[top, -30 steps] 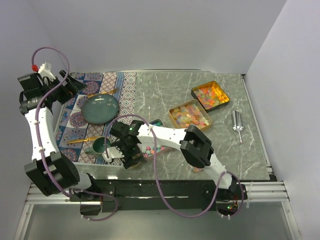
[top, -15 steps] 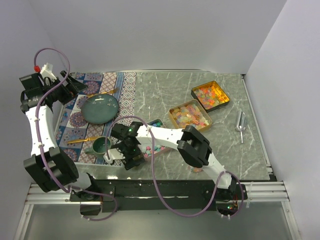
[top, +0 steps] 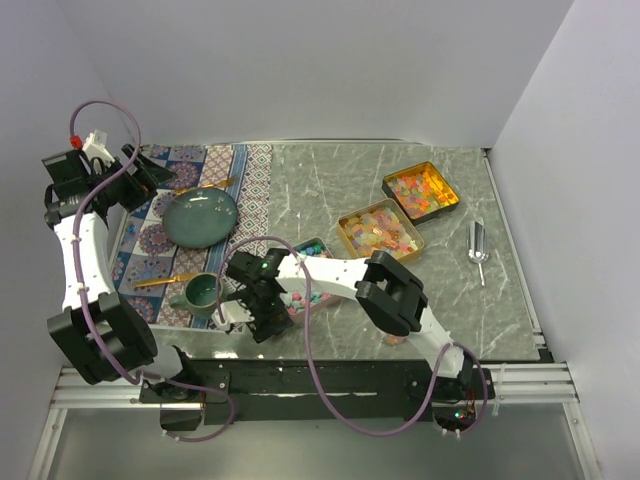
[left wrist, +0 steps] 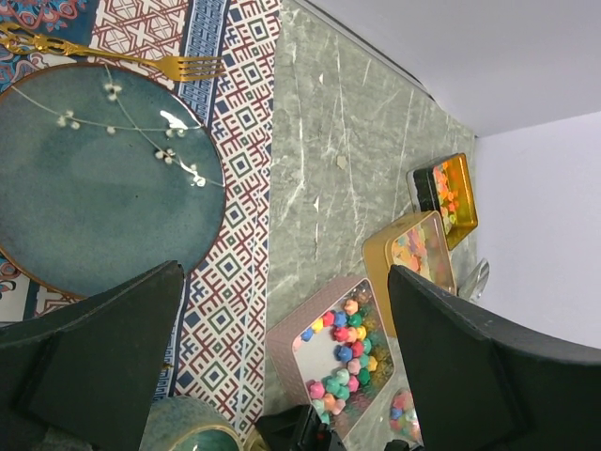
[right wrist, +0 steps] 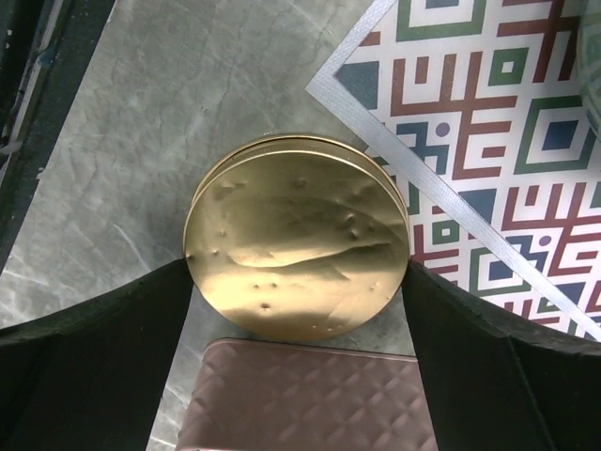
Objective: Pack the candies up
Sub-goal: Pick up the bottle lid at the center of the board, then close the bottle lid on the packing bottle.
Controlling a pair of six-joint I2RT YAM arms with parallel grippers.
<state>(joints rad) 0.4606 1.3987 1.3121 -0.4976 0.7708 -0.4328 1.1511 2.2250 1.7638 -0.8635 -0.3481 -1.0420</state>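
The candies point(left wrist: 352, 343), pastel star-like pieces, lie in an open pink box point(top: 312, 246) near the table's middle. More candies fill two gold rectangular tins point(top: 380, 230) point(top: 421, 190) at the back right. My right gripper point(top: 248, 312) reaches across to the box's left side. In the right wrist view its jaws point(right wrist: 299, 272) touch both sides of a round gold tin point(right wrist: 296, 235), which lies partly on the mat's edge beside the pink box's quilted wall point(right wrist: 310, 395). My left gripper point(top: 138, 170) is open and empty, high over the far left point(left wrist: 286, 272).
A patterned mat point(top: 250, 180) carries a teal plate point(top: 200, 217), a teal cup point(top: 203, 292), a gold fork point(left wrist: 178, 66) and a second gold piece of cutlery point(top: 165, 280). A metal scoop point(top: 475, 243) lies at the right. A small bag of sweets point(left wrist: 404, 413) lies near the front.
My right gripper has crept a little to the right and toward the near edge. The left arm has barely shifted.
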